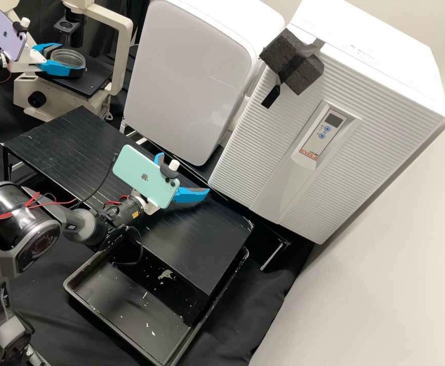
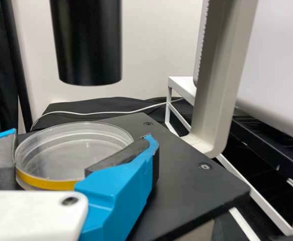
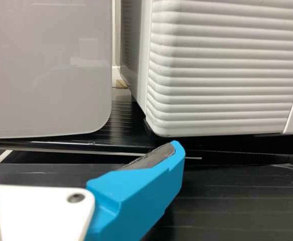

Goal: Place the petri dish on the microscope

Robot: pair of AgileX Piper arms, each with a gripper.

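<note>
The left tool [image 1: 72, 56] grasps the petri dish [image 2: 51, 182] (a clear one, banded in yellow) over the black stage [image 2: 201, 193] of the microscope [image 1: 124, 35]; whether dish and stage touch, I cannot tell. The right tool [image 1: 184, 173], released, is over a black rack [image 1: 207, 249], its blue fingers spread.

A plain off-white wall [image 1: 385, 284] stood beside a ribbed white cabinet [image 1: 237, 173], black cloth [image 1: 255, 310] lay around a low black table [image 1: 202, 249], and light glinted faintly off its grooved top.
</note>
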